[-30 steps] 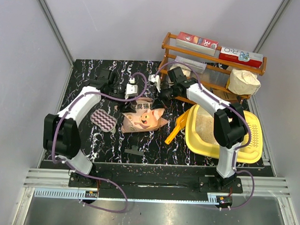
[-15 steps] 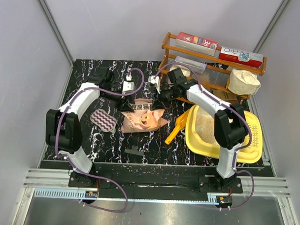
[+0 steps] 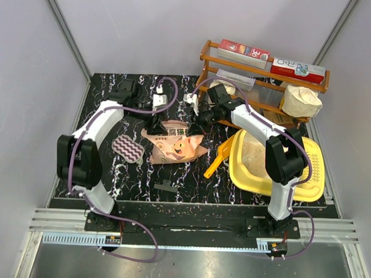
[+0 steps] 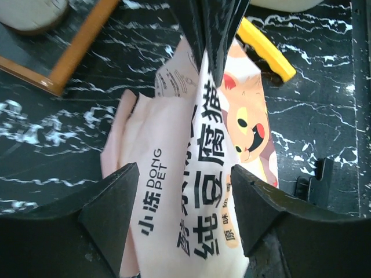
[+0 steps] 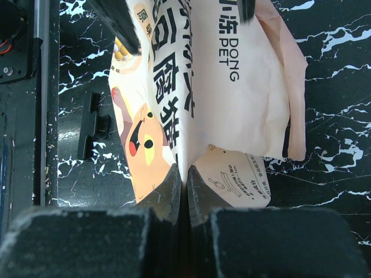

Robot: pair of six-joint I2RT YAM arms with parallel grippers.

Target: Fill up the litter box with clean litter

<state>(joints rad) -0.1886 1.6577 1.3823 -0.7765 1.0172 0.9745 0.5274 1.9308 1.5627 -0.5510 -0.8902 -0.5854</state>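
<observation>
The right end effector (image 5: pixel 185 174) is clamping a fold of the clean litter bag (image 5: pixel 232 87). The left end effector (image 4: pixel 182 171) is straddling it, fingers apart.

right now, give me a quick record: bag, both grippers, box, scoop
litter bag: between the arms, left of the litter box
right gripper: shut on the bag's edge
left gripper: open, one finger on each side of the bag
litter box: at right, some beige litter inside
scoop: at the box's left rim
</observation>
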